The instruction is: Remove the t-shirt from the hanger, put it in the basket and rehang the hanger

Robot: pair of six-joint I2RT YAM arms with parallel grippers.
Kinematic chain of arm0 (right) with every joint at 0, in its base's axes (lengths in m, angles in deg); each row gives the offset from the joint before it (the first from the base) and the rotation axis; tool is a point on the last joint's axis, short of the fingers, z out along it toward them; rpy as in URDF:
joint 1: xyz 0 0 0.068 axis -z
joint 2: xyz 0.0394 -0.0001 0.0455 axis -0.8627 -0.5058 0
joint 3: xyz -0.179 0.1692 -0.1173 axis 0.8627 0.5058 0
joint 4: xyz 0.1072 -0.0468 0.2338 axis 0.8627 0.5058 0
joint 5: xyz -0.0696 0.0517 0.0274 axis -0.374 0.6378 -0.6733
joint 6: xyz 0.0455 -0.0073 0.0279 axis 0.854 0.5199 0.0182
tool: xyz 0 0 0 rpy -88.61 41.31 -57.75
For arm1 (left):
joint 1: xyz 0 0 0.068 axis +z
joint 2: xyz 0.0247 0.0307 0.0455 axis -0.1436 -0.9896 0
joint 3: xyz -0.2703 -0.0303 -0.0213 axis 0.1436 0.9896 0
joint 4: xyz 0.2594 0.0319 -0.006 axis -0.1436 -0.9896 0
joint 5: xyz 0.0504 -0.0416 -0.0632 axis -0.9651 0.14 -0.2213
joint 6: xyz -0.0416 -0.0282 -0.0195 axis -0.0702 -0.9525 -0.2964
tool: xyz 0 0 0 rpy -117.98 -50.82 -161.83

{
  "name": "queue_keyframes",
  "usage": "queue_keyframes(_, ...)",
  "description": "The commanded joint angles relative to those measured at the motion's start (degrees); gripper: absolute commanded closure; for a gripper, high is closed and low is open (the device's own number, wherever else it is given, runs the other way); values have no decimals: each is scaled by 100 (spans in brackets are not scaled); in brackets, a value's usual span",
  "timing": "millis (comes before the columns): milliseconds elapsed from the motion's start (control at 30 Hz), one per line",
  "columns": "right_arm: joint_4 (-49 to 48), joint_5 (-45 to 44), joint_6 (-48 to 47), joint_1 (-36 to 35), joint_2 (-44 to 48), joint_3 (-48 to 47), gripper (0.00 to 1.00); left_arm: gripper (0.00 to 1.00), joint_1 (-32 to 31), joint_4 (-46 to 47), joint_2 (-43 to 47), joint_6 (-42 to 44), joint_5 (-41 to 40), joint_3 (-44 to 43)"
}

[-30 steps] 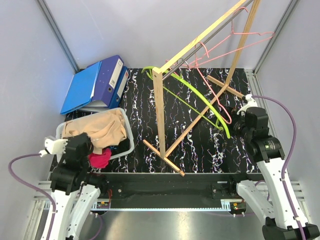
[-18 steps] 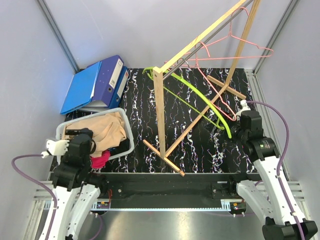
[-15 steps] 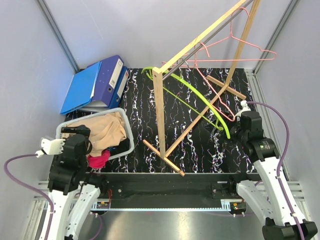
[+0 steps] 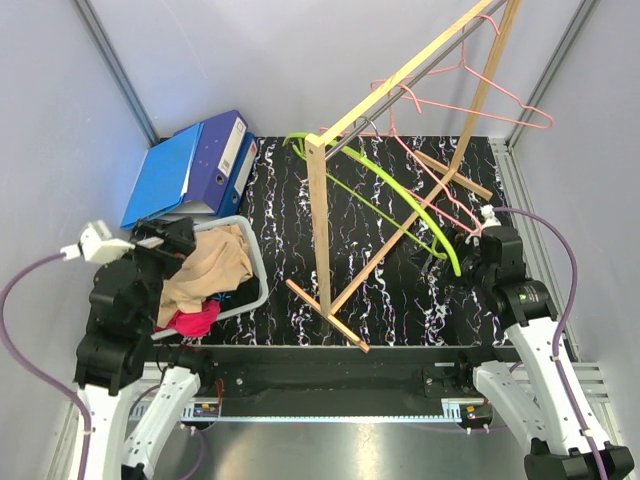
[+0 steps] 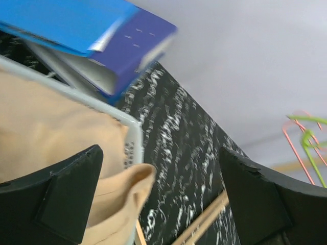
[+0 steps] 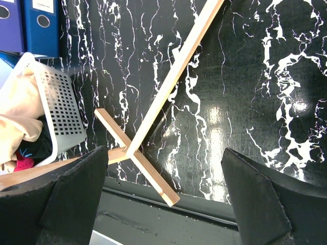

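Left fingers (image 4: 172, 240): spread wide on my wrist feed and gripping nothing. A fold of beige cloth sits low between them, and I can't tell whether it touches either one.
Right fingers (image 4: 455, 243): also spread wide. All I see between them is the surface and the rack's foot below.
T-shirt (image 4: 215, 262): the beige one, heaped in the basket left of the rack and off every hanger. One fold reaches the basket's rim on the rack side.
Red cloth (image 4: 197, 320): bunched under the t-shirt at the basket's near end, left of the rack.
Basket (image 4: 259, 270): white and perforated, standing on the surface left of the rack's near foot. My left fingers hang over its far side.
Rack (image 4: 318, 220): a wooden frame with a metal rail in the middle of the surface, its cross foot toward me.
Green hanger (image 4: 400, 190): hooked on the rack's rail. Its low end runs right of the rack to my right fingers, and I can't judge contact.
Pink hangers (image 4: 470, 100): thin wire, bare, on the rail's high right end.
Binders (image 4: 195, 165): blue, far left of the rack, beyond the basket.
Surface (image 4: 285, 215): black with white veins.
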Motion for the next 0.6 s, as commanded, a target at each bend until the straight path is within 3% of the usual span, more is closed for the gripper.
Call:
queue_keyframes(0,-113,112,66,27,144,10,0,1,6,827,-547,665,1753,-467)
queue_keyframes(67,-87,112,66,27,162,10,0,1,6,1264,-662,727,2133,-406)
queue_keyframes(300,-96,322,84,27,171,106,0,1,-134,2891,-1382,508,5241,672)
queue_keyframes(567,-394,1008,356,27,425,615,0,2,-1812,3752,-874,421,4552,2211)
